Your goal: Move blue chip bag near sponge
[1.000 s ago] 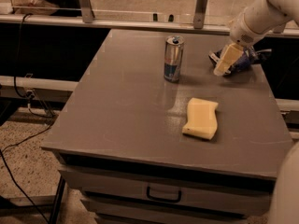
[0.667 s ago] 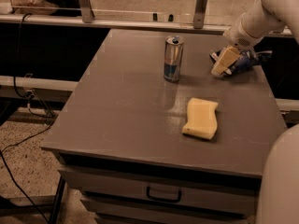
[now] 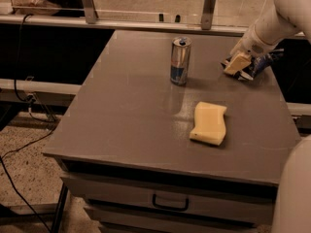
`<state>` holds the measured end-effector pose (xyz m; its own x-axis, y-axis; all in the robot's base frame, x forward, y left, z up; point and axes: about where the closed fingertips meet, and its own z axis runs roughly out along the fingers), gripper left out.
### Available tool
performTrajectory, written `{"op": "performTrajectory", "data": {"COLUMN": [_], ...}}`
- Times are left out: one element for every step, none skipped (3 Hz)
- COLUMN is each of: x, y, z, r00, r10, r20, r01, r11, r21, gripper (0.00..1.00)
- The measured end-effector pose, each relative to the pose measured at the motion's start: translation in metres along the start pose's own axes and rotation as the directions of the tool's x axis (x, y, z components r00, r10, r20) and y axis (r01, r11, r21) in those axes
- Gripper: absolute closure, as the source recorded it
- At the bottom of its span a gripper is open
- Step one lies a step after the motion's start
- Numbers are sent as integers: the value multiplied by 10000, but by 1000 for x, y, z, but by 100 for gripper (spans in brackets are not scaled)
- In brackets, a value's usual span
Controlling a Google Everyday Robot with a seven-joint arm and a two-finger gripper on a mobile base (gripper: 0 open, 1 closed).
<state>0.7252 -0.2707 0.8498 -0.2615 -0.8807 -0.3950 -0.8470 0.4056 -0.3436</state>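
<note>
My jaws sit low at the far right of the worktop [image 3: 126, 115], against the blue chip bag [image 3: 258, 65]. I cannot tell whether they grip it. The bag is half hidden, its long axis unclear. The sponge [image 3: 210, 123] lies well apart, lengthwise front to back. I have edged slightly right since before.
</note>
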Motion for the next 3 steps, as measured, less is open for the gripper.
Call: {"op": "performTrajectory", "data": {"x": [-12,-16,-20], "y": [10,18,32], "z": [-33,-69,-117], "r00": [9992,9975,9920], "r10": [-218,-404,-660], "r20": [347,586,1080], "r01": [210,373,557], "r11": [9995,9980,9938], "r21": [243,517,957], "gripper": [99,100,100]}}
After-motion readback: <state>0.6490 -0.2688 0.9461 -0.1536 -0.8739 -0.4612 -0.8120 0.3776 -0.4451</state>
